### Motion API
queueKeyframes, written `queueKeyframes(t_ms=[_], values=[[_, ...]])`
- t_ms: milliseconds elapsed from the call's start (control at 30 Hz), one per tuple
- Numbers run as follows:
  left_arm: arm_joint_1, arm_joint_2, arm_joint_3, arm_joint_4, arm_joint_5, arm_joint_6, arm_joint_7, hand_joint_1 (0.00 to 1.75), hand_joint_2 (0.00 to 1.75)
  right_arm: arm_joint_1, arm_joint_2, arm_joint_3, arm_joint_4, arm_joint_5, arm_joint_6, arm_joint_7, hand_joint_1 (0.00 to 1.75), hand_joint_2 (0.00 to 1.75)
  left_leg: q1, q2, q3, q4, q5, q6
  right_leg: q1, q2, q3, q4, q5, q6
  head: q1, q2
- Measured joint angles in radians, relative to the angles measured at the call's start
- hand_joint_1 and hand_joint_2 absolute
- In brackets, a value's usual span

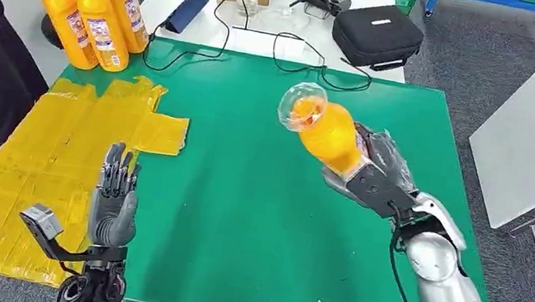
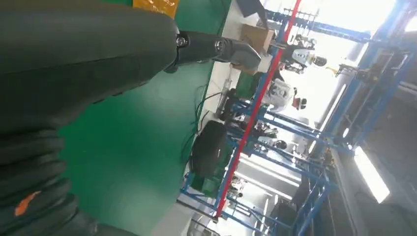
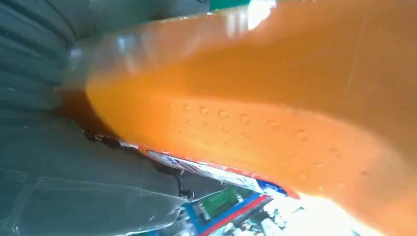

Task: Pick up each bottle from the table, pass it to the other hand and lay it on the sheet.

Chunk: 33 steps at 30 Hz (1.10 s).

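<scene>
The right hand [image 1: 371,177] grips an orange bottle [image 1: 322,131] by its lower body above the green mat [image 1: 254,220], the clear cap tilted toward ten o'clock; up close, the bottle's [image 3: 275,98] orange side lies against the grey palm. The left hand [image 1: 113,200] is raised, fingers straight and apart, holding nothing, at the yellow sheet's [image 1: 24,172] three o'clock edge. Three bottles [image 1: 98,13] stand upright at the sheet's twelve o'clock.

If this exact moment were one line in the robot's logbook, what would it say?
right hand: holds orange bottle above green mat | left hand: open, raised | three bottles standing | yellow sheet: no bottles
</scene>
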Motion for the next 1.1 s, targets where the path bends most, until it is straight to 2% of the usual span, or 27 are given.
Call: queueKeyframes(t_ms=[100,267,367,533,800,1100], values=[[0.000,0.002,-0.041,-0.014,0.009,-0.003,0.004,0.00,1.75,-0.012,0.071,0.039,0.055,-0.027,-0.047,-0.010,1.75,1.75,0.000,0.000,0.000,0.000,0.000,0.000,0.000,0.000,-0.001,0.000,0.000,0.000,0.000,0.000],[-0.022,0.001,-0.121,-0.025,0.011,0.022,0.022,0.00,1.75,-0.016,0.244,0.149,0.244,-0.031,-0.141,-0.027,1.75,1.75,0.001,0.002,-0.001,0.000,0.001,-0.001,0.001,0.000,-0.003,0.001,0.000,0.000,0.000,0.000],[-0.030,0.001,-0.148,-0.028,0.011,0.031,0.023,0.00,1.75,-0.011,0.310,0.191,0.310,-0.027,-0.156,-0.030,1.75,1.75,0.002,0.001,-0.002,0.000,0.001,-0.002,0.001,0.000,-0.004,0.001,0.000,-0.001,0.000,0.000],[-0.035,0.003,-0.166,-0.029,0.011,0.040,0.025,0.00,1.75,-0.012,0.357,0.217,0.370,-0.030,-0.149,-0.019,1.75,1.75,0.001,0.001,-0.003,0.000,0.001,-0.002,0.000,0.000,-0.004,0.001,0.000,-0.001,0.000,0.000],[-0.016,0.007,-0.178,-0.089,0.010,0.103,0.045,0.00,1.75,0.000,0.481,0.291,0.507,0.027,-0.140,0.001,1.75,1.75,0.002,0.001,-0.003,0.000,0.001,-0.002,0.001,0.000,-0.005,0.001,0.000,-0.001,0.000,0.000],[0.038,0.009,-0.166,-0.163,0.002,0.103,0.074,0.00,1.75,0.006,0.518,0.357,0.564,0.067,-0.168,0.030,1.75,1.75,0.001,0.001,-0.003,0.000,0.001,-0.002,0.000,0.000,-0.005,0.001,0.000,-0.001,0.000,0.000]])
